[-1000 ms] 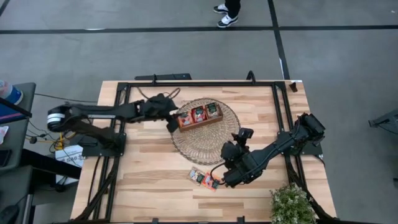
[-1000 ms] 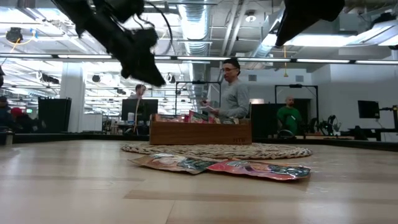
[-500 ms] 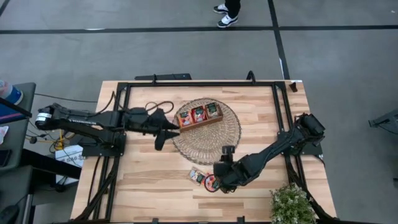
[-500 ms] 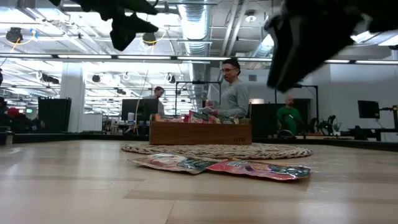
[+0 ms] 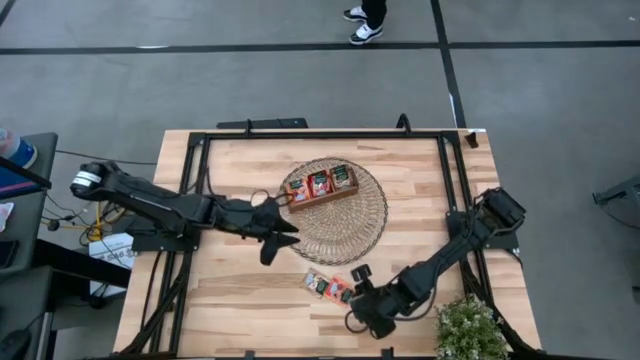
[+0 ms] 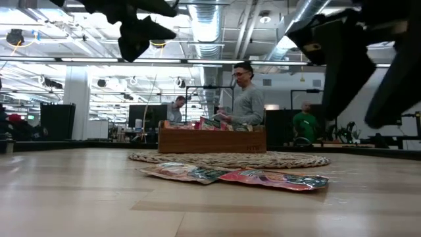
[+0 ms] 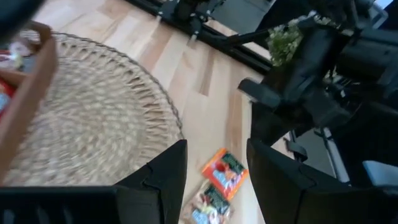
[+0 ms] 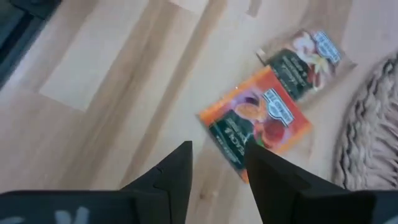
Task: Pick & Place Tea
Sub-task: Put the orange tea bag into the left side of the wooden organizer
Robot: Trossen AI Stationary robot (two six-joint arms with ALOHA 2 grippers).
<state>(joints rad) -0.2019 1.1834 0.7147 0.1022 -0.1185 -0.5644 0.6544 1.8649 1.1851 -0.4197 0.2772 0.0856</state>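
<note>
Two tea sachets [image 5: 329, 286] partly hidden by right gripper [image 5: 352, 303].

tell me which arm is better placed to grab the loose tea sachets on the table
Right. Its end effector hangs beside the two sachets, empty. The left end effector is farther off by the mat.

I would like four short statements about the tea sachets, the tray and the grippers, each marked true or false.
1. Two tea sachets lie on the bare table. True.
2. The wooden tray stands on the woven mat. True.
3. The right gripper holds a sachet. False: its fingers are apart, nothing between them.
4. The left gripper is shut. False: it is open and empty.
</note>
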